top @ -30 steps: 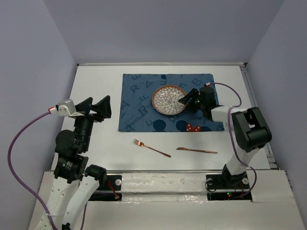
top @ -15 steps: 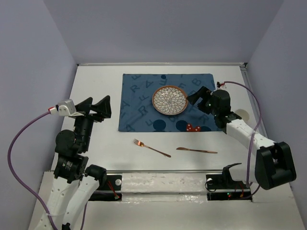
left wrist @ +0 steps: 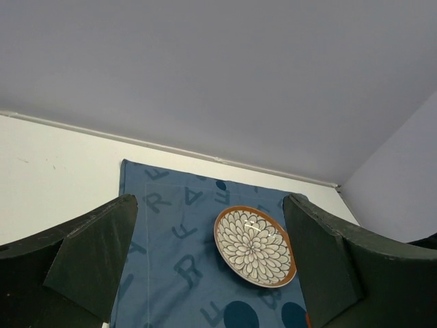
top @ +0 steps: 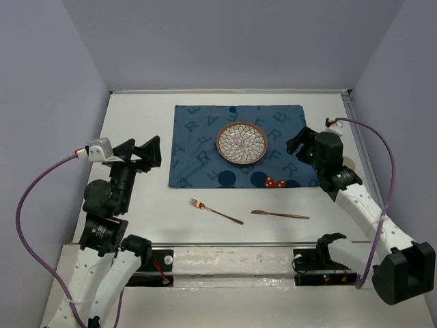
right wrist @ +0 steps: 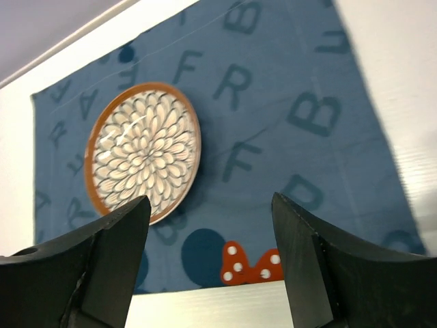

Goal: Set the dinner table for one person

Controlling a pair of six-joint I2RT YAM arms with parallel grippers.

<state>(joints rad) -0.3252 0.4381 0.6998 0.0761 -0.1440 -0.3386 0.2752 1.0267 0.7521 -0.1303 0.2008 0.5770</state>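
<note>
Copper fork (top: pixel 216 211), knife (top: pixel 280 214) flat on smooth white dinner table (top: pixel 171 205).

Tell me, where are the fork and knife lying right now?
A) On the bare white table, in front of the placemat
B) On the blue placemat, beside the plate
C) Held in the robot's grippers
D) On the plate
A: the fork and knife lie on the white table, on the arm-base side of the placemat, well apart from the plate.
</note>
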